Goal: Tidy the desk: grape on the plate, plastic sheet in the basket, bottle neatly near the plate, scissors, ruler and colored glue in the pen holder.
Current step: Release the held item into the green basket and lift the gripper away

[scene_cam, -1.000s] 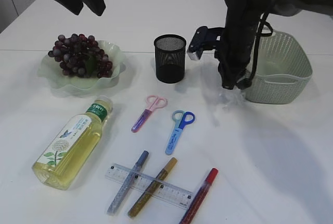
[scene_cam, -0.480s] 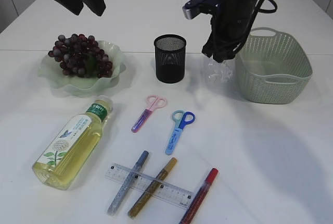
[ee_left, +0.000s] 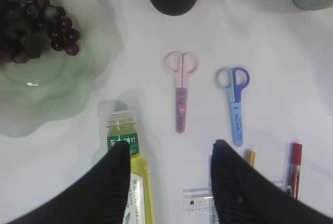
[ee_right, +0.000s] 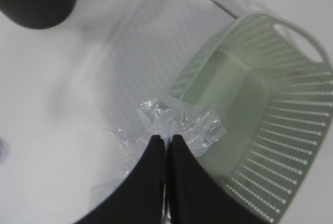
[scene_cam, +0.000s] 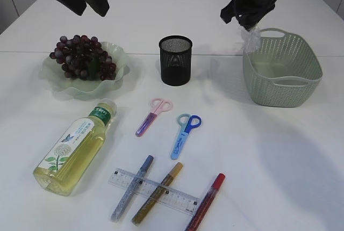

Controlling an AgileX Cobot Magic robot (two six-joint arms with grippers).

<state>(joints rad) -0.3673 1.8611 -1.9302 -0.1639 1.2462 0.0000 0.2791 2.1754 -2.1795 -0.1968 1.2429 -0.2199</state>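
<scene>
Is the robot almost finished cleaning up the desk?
Not yet. The purple grapes already sit on the pale green plate. The right fingers pinch the crumpled clear plastic sheet beside the green basket. The yellow bottle, both scissors, clear ruler and glue pens remain outside the black mesh holder.

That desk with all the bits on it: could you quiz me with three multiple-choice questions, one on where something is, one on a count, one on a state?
1. Where are the grapes? A) basket B) plate C) pen holder
2. How many scissors lie on the table? A) one B) two C) four
3. The right gripper is: A) wide open B) shut on the plastic sheet C) holding the bottle

Answers: 1 B, they rest on the green plate. 2 B, a pink pair and a blue pair. 3 B, the plastic sheet is pinched between its fingertips beside the basket.
</scene>
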